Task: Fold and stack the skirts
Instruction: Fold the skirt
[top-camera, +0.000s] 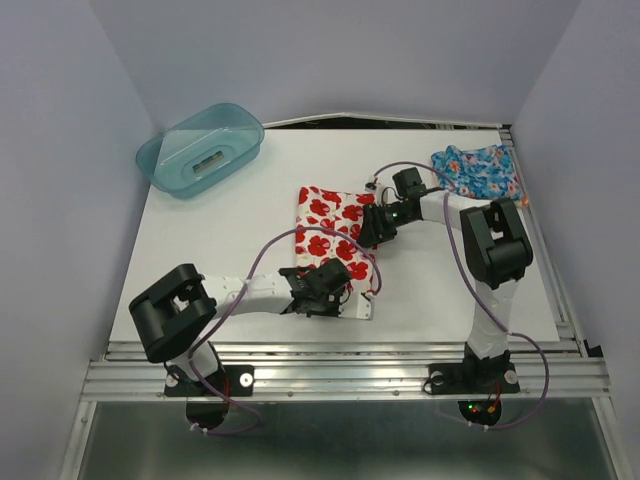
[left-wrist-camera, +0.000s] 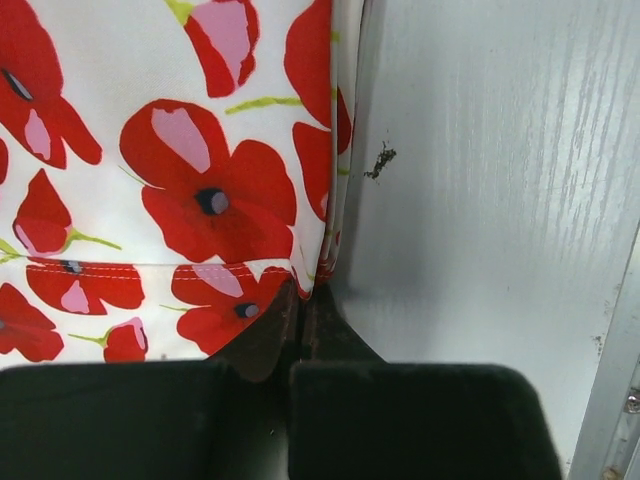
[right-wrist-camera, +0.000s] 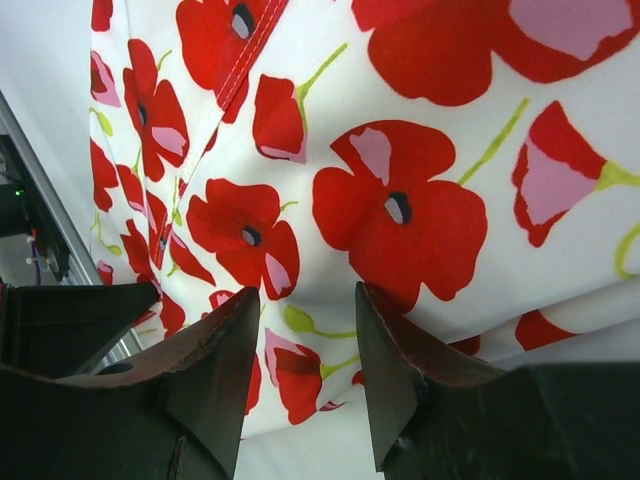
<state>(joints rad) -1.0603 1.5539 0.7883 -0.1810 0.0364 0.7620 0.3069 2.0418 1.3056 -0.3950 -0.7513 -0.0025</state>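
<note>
The white skirt with red poppies (top-camera: 328, 222) lies flat in the middle of the table. My left gripper (top-camera: 326, 285) is at its near left corner. In the left wrist view the left gripper (left-wrist-camera: 300, 298) is shut on the poppy skirt (left-wrist-camera: 180, 150), pinching a corner. My right gripper (top-camera: 372, 228) is at the skirt's far right edge. In the right wrist view the right gripper (right-wrist-camera: 307, 295) is open, its fingers straddling a raised fold of the poppy cloth (right-wrist-camera: 400, 150). The blue floral skirt (top-camera: 478, 170) lies folded at the far right corner.
A translucent teal tub (top-camera: 200, 150) stands at the far left corner of the white table (top-camera: 220, 250). Metal rails (top-camera: 340, 370) run along the near edge, and grey walls close in both sides.
</note>
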